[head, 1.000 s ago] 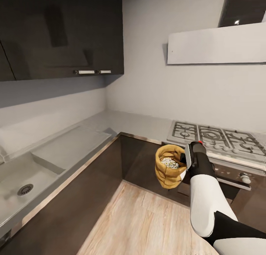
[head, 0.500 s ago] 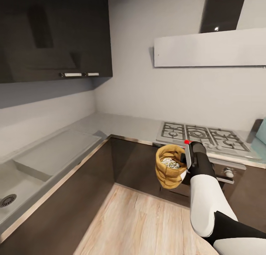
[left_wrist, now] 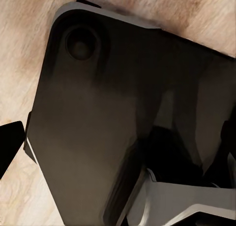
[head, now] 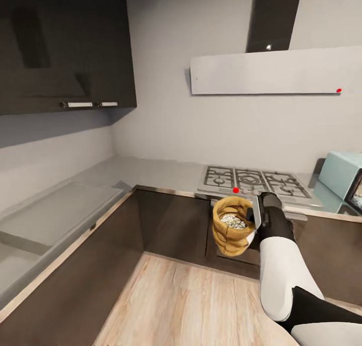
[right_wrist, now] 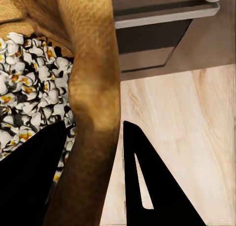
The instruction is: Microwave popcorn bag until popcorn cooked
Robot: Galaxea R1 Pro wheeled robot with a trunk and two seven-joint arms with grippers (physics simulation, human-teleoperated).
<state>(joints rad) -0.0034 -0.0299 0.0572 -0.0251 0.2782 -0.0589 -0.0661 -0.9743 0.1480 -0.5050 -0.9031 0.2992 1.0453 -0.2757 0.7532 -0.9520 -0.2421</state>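
In front of the stove [head: 251,181], up in the air over the wood floor [head: 201,306], we hold the popcorn bag [head: 230,232] with our right gripper [head: 251,216]. The bag is tan-brown with a rolled rim, and it stands upright. It touches nothing but our gripper. Our right wrist view shows one dark finger [right_wrist: 29,181] inside the bag and the other finger [right_wrist: 155,186] outside, with the bag's wall [right_wrist: 93,113] pinched between them. So the gripper is closed tight on the rim.

Inside the bag sits the popcorn [head: 232,220], a heap of small white pieces with bits of yellow [right_wrist: 29,78].

The worktop [head: 151,167] is grey and shiny. It runs along the wall and turns at the corner. The stove with its dark grates sits in the worktop, just behind the bag. At the right end of the worktop stands the microwave [head: 342,174], pale mint-blue, cut off by the edge of the picture. It is well apart from the bag.

A grey hood [head: 271,75] hangs over the stove, and dark cupboards [head: 60,44] hang at the left.

We cannot read any writing or label on the bag or the microwave.

Our left wrist view shows a dark part of the robot [left_wrist: 123,113] over the wood floor. We cannot tell how our left gripper stands.
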